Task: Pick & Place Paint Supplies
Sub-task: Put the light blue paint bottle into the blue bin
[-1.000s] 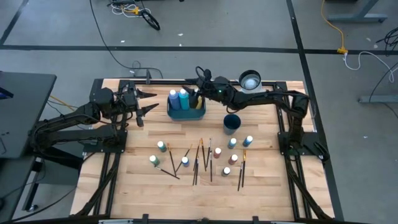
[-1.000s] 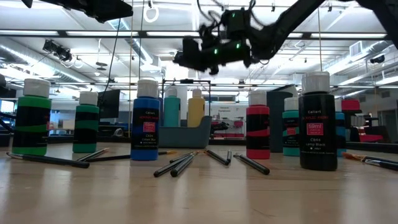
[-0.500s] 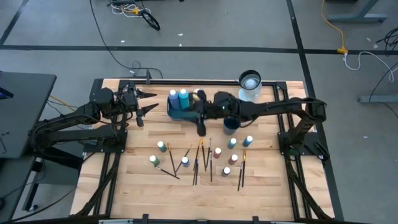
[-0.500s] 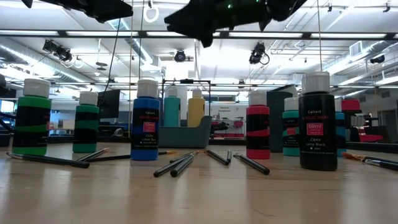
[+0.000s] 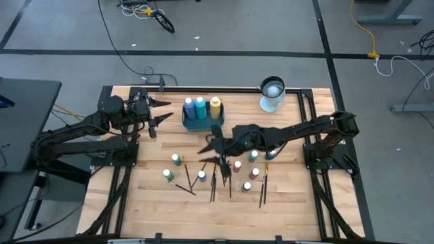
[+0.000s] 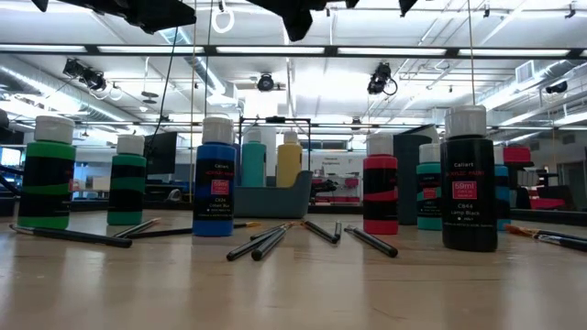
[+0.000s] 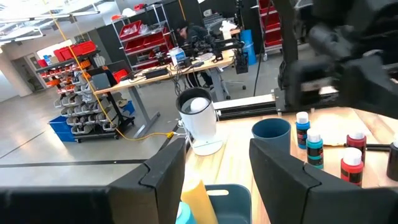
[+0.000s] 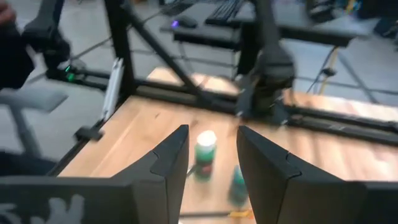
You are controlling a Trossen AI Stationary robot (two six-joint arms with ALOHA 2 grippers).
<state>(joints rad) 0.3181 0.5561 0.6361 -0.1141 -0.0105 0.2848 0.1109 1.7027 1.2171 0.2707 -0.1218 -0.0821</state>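
Several small paint bottles [image 5: 201,175] stand on their bases on the wooden table, with thin dark brushes [image 5: 214,180] lying flat among them. Three more bottles stand in the teal tray [image 5: 202,124] at the far middle, a yellow one [image 5: 215,104] among them. My right gripper [image 5: 211,152] hovers open above the brushes at mid-table, nothing between its fingers [image 8: 168,162]; two green bottles [image 8: 205,152] show beyond them. My left gripper [image 5: 161,112] waits open in the air left of the tray, pointing level at it [image 7: 217,155].
A white jar [image 5: 272,91] stands at the far right of the table. The dark blue cup [image 7: 272,134] stands right of the tray, under my right arm in the high view. In the low view, green [image 6: 46,174], blue [image 6: 214,179], red [image 6: 381,183] and black [image 6: 468,179] bottles line up.
My right gripper has swung from above the tray toward the table's near edge, over the brushes and bottles, rising a little and tipping nearer level. The yellow bottle stays standing in the tray.
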